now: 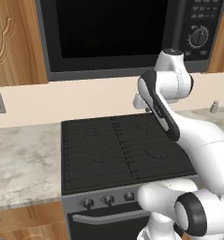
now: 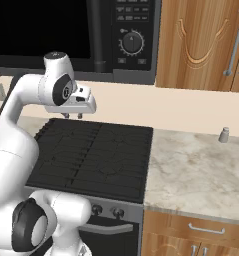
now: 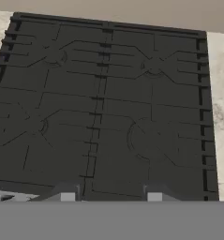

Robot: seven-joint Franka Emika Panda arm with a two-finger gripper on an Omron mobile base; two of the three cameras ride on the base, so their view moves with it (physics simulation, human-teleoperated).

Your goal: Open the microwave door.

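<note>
The microwave door (image 1: 113, 28) is a dark grey panel with a big black window, mounted above the stove and shut. Its thick vertical bar handle (image 1: 179, 23) runs along the right edge, beside the control panel with a round dial (image 1: 199, 35). From the right base view the door (image 2: 36, 25) and handle (image 2: 95, 35) sit above and behind my hand. My gripper (image 2: 73, 115) hangs below the microwave, pointing down at the stove top. It is open, with nothing between its fingertips (image 3: 66, 196).
The black stove top (image 3: 104, 103) lies under the hand, with the oven knobs (image 1: 108, 200) and the horizontal oven handle (image 2: 108, 229) at its front. Marble counters (image 2: 196, 170) flank it. A small shaker (image 2: 223, 134) stands at the right, and wooden cabinets (image 2: 201, 40) are beside the microwave.
</note>
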